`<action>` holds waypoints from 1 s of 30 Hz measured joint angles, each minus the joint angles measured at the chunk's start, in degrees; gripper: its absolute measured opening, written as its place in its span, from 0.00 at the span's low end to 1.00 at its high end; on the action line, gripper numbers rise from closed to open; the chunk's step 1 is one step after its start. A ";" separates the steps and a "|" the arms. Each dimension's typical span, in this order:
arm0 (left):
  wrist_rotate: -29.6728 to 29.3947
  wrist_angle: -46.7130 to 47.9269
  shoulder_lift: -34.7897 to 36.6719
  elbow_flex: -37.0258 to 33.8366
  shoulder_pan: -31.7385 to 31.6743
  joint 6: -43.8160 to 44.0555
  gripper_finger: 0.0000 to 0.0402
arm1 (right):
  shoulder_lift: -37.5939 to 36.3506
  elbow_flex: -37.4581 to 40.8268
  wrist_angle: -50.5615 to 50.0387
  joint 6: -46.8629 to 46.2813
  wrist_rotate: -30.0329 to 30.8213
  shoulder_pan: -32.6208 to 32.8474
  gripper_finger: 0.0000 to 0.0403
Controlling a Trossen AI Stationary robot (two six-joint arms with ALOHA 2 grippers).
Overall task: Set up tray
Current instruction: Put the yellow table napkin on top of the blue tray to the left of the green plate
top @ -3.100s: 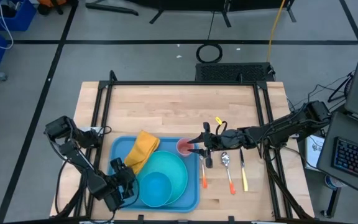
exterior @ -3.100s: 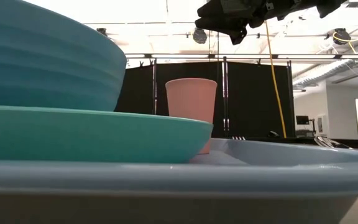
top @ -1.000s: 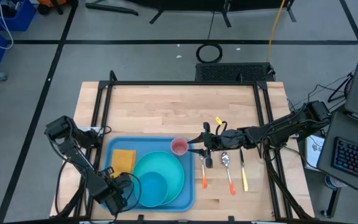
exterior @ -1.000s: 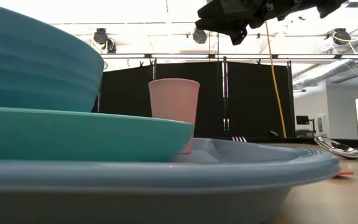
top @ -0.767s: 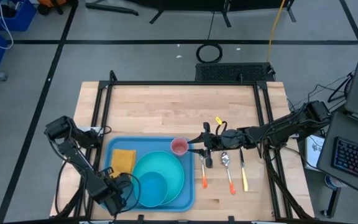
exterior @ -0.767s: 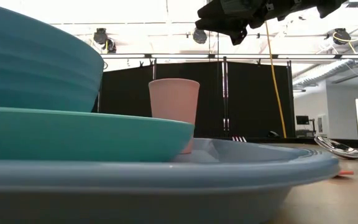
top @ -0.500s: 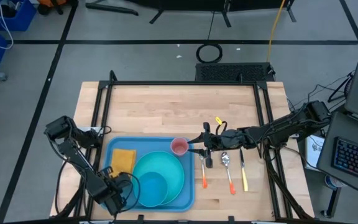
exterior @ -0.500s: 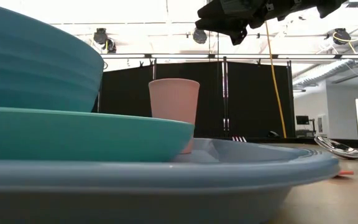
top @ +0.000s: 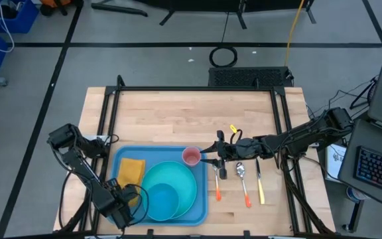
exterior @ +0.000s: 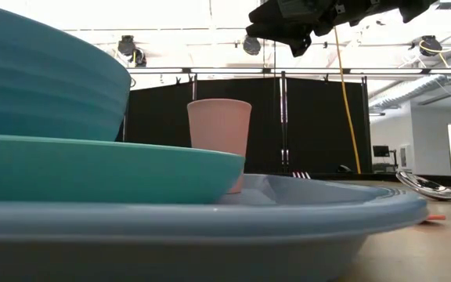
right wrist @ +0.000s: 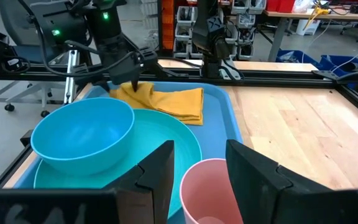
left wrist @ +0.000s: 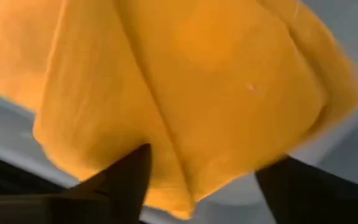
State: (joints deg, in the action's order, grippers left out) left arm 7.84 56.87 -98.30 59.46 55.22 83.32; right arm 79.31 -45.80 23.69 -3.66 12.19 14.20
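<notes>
Plate [top: 178, 179], bowl [top: 161, 200], cloth [top: 130, 172] sit in tray [top: 203, 211].

Even overhead light is washing the table, while the close views are going soft.

From table height, ceiling lamps [exterior: 134, 52] are blowing the upper background out to white, and the ribbed blue plastic bowl [exterior: 45, 82] is looming blurred against it. The folded yellow cloth [left wrist: 185, 93] is filling the left wrist view, smeared out of focus. Overhead, shadows are staying faint on the pale wooden table [top: 178, 119].
</notes>
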 joint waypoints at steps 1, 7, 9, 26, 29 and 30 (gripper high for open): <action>0.08 0.11 0.15 0.02 0.00 -0.01 0.76 | 0.00 0.00 0.02 0.00 0.00 0.00 0.33; -3.08 -0.08 4.14 0.04 -0.11 0.72 0.97 | 0.00 0.00 0.02 0.00 0.00 0.00 0.33; -5.88 -0.17 6.62 0.04 -0.09 0.89 0.99 | 0.00 0.00 0.02 0.00 0.00 0.00 0.33; -20.86 10.75 15.80 -4.09 -0.13 0.58 0.89 | 0.00 0.54 1.32 0.02 0.00 -0.01 0.33; -17.64 10.32 14.66 -6.63 -2.12 -0.25 0.89 | -0.03 1.96 3.82 -0.08 -0.02 -0.43 0.33; -15.14 10.63 14.16 -7.37 -2.97 -0.55 0.89 | -0.03 2.46 4.71 -0.11 -0.02 -0.70 0.33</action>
State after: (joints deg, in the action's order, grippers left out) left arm -7.31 67.50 -84.14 52.09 52.25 82.77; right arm 79.29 -43.34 28.40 -3.77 12.16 13.50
